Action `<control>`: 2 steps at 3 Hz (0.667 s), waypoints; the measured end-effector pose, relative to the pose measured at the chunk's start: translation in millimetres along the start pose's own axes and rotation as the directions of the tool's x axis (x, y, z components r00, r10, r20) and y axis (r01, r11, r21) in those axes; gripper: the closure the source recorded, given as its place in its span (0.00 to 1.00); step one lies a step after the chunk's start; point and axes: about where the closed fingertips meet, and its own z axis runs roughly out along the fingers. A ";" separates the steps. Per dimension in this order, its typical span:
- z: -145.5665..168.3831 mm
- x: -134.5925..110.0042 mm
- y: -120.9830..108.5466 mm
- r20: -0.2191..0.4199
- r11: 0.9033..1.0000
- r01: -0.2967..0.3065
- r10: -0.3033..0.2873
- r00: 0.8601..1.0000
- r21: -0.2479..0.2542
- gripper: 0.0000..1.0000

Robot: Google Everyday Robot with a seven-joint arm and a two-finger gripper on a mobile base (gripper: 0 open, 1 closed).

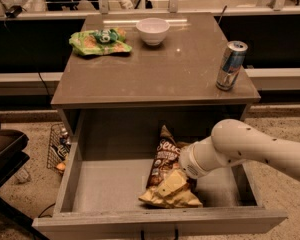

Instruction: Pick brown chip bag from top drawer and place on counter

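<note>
chip bag [165, 176]: dark brown, pale yellow ends, crumpled, propped right of centre in drawer | drawer [155, 220]: grey, shallow, pulled open | tabletop [160, 69]: glossy grey-brown slab above | gripper [182, 165]: against bag's right side

Speckled beige floor [282, 126] at 4 and 8 o'clock. Dark seat [5, 151] at 8, wire basket [57, 146] just beside it. Pale ledge [280, 76] at 3 and 9. Dim, warm light. Gripper [185, 161] at 5.
</note>
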 end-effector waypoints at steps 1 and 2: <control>-0.1 -0.1 0.0 0.000 1.000 0.000 0.000 1.000 0.000 0.49; -3.5 -2.4 0.9 0.000 1.000 0.000 0.000 1.000 0.000 0.80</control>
